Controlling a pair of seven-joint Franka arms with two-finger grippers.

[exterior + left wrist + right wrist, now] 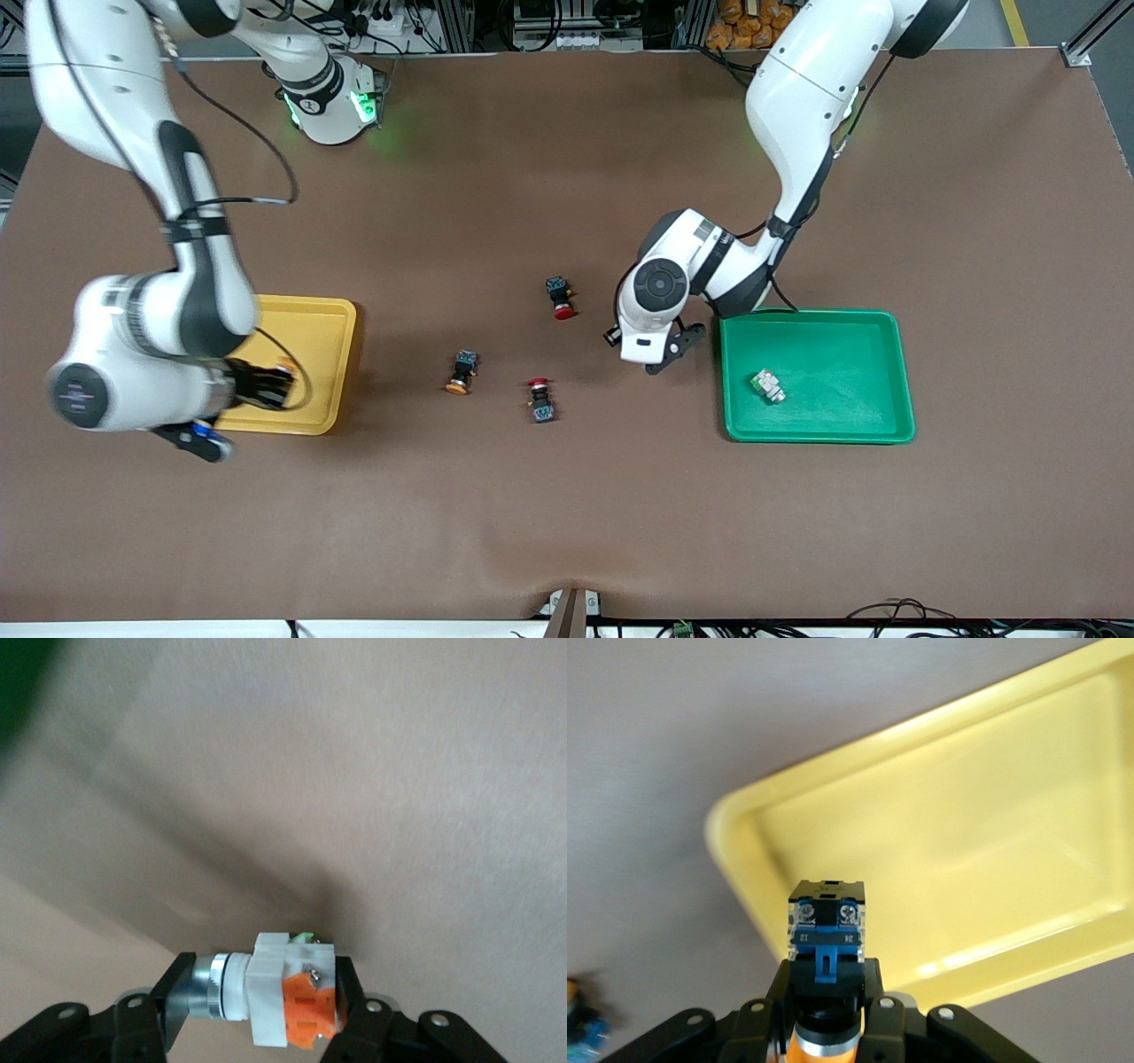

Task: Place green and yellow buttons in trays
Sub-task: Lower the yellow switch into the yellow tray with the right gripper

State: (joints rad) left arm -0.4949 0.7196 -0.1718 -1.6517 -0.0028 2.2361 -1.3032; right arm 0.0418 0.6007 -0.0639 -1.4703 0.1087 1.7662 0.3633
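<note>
While clamped in right gripper (824,1014), yellow-capped button (827,935) over yellow tray (992,859).

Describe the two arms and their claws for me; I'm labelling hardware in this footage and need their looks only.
Both are glossy white arms with black joint bands and round dark caps at the wrist. The right arm carries a thin black cable looping along it, and its base glows green. The left arm has a black cable too. The left claw and right claw have black fingers with visible screw heads.
</note>
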